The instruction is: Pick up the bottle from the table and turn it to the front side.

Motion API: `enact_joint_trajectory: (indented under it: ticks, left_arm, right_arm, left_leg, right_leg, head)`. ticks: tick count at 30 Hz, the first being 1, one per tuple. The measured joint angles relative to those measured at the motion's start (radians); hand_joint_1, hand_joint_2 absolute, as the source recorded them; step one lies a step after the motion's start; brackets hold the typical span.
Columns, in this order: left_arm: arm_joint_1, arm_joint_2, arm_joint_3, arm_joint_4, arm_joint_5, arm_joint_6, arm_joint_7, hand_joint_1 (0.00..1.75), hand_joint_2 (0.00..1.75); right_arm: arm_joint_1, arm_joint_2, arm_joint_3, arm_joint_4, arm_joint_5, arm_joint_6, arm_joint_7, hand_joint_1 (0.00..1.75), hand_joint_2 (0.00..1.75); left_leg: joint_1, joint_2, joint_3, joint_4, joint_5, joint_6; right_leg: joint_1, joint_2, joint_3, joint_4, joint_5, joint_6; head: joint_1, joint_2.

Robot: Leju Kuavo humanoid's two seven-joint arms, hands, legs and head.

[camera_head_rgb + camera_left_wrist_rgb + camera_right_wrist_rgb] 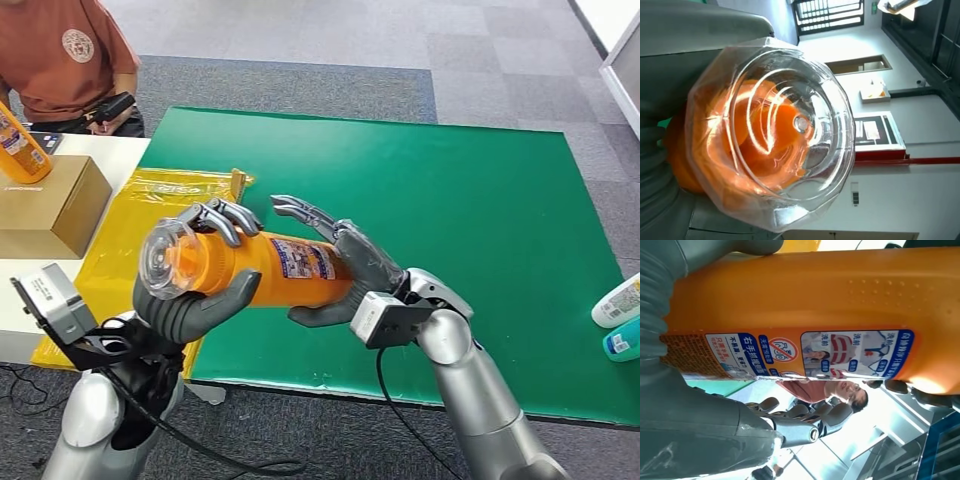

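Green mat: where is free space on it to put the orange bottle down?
The green mat is bare across its middle and far side. Crowded spots: its near right edge, with a white bottle and a teal one, and its left edge beside the yellow bag.

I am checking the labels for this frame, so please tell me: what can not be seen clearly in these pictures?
- Orange bottle, head view: the label print is too small to read.
- Left hand, left wrist view: the clear cap hides its fingers.
- Right hand, head view: the bottle hides its palm, so contact there is unclear.
- Two bottles on the green mat: cut off by the edge.
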Motion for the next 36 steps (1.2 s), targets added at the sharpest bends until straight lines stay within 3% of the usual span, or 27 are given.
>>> enact_joint_trajectory:
  ticks: [5, 13, 17, 27, 36]
  left_arm:
    - [0.001, -0.001, 0.008, -0.001, -0.115, 0.061, 0.0, 1.75, 1.75]
    - [0.002, -0.005, 0.013, -0.002, -0.147, 0.075, 0.001, 1.75, 1.75]
    - [0.002, -0.015, 0.027, -0.002, -0.24, 0.112, 0.006, 1.75, 1.75]
    - [0.001, -0.059, 0.08, -0.013, -0.754, 0.255, 0.06, 1.75, 1.75]
    - [0.007, -0.067, 0.167, 0.021, -1.154, 0.348, 0.124, 1.75, 1.75]
  right_arm:
    - [0.0, 0.0, 0.0, -0.001, -0.002, -0.004, 0.008, 0.0, 1.75]
    - [0.0, 0.0, 0.0, -0.002, -0.002, -0.005, 0.01, 0.0, 1.75]
    - [0.0, 0.001, 0.0, -0.002, -0.002, -0.006, 0.02, 0.0, 1.75]
    - [-0.003, 0.018, 0.0, -0.015, -0.012, -0.017, 0.06, 0.0, 1.75]
    - [-0.034, 0.046, 0.0, -0.029, -0.041, -0.016, 0.103, 0.0, 1.75]
  left_leg:
    - [0.0, 0.0, 0.0, 0.0, 0.0, 0.0]
    - [0.0, 0.0, 0.0, 0.0, 0.0, 0.0]
    - [0.0, 0.0, 0.0, 0.0, 0.0, 0.0]
    - [0.0, 0.0, 0.0, 0.0, 0.0, 0.0]
    - [0.0, 0.0, 0.0, 0.0, 0.001, -0.001]
  right_leg:
    - [0.0, 0.0, 0.0, 0.0, 0.0, 0.0]
    - [0.0, 0.0, 0.0, 0.0, 0.0, 0.0]
    - [0.0, 0.0, 0.0, 0.0, 0.0, 0.0]
    - [0.0, 0.0, 0.0, 0.0, 0.0, 0.0]
    - [0.0, 0.0, 0.0, 0.0, 0.001, 0.0]
  head:
    - [0.0, 0.0]
    - [0.0, 0.0]
    - [0.0, 0.0]
    - [0.0, 0.0]
    - [0.0, 0.0]
